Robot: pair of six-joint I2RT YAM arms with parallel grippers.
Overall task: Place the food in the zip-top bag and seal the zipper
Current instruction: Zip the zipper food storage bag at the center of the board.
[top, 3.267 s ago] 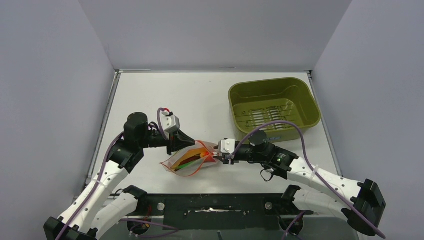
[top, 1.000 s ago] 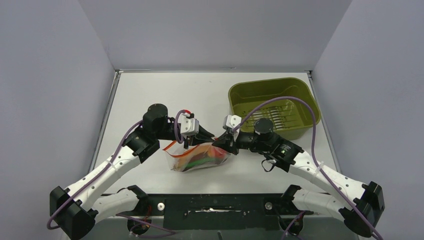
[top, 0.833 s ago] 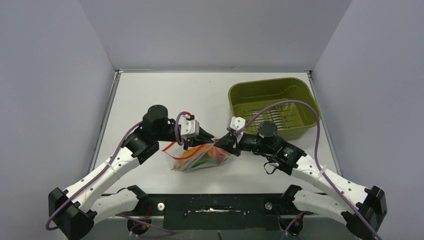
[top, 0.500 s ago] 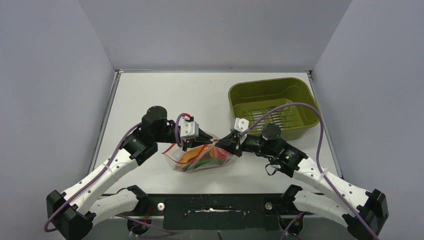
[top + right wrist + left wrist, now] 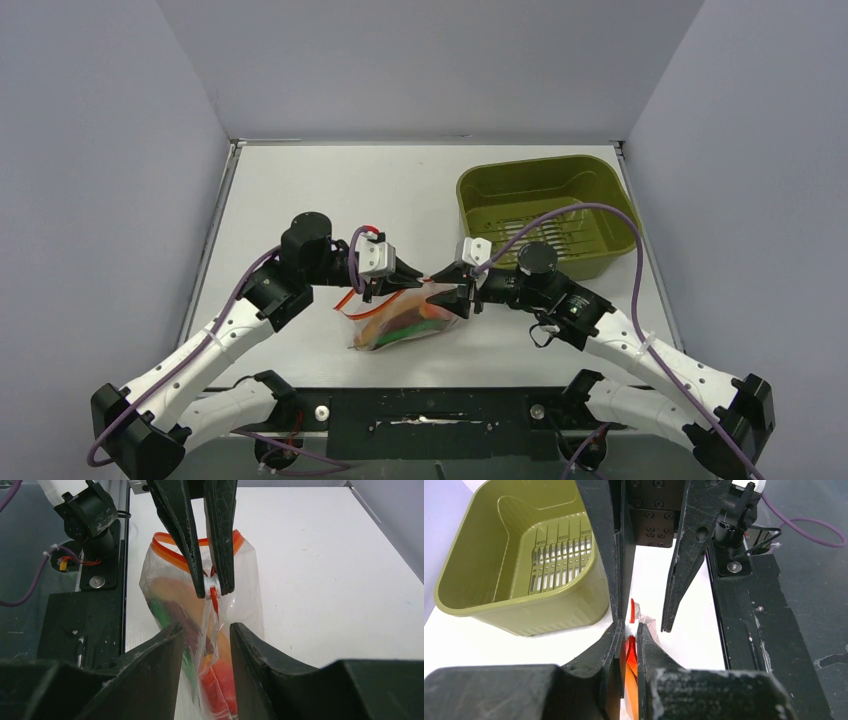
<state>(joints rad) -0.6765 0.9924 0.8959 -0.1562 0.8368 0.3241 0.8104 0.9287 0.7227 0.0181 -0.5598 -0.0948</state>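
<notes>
The zip-top bag [image 5: 405, 322] is a clear pouch hanging over the table between my two arms, with the food [image 5: 412, 316] inside. In the right wrist view a red piece [image 5: 222, 680] and a green piece [image 5: 160, 612] show through the plastic. My left gripper [image 5: 408, 281] is shut on the red-orange zipper [image 5: 629, 650] at the bag's top edge. My right gripper [image 5: 206, 627] is open. Its jaws stand apart on either side of the bag's right end, and the plastic hangs loose between them. The zipper [image 5: 167, 555] loops open behind the left gripper's fingers [image 5: 220, 540].
An olive-green tub [image 5: 545, 215] stands at the back right, empty, and it is also visible in the left wrist view [image 5: 519, 565]. The black base rail [image 5: 430, 415] runs along the table's near edge just below the bag.
My right gripper has opened and let go of the bag's edge. The bag's right end has sagged and the pouch has shifted slightly down. The left gripper keeps its hold.
</notes>
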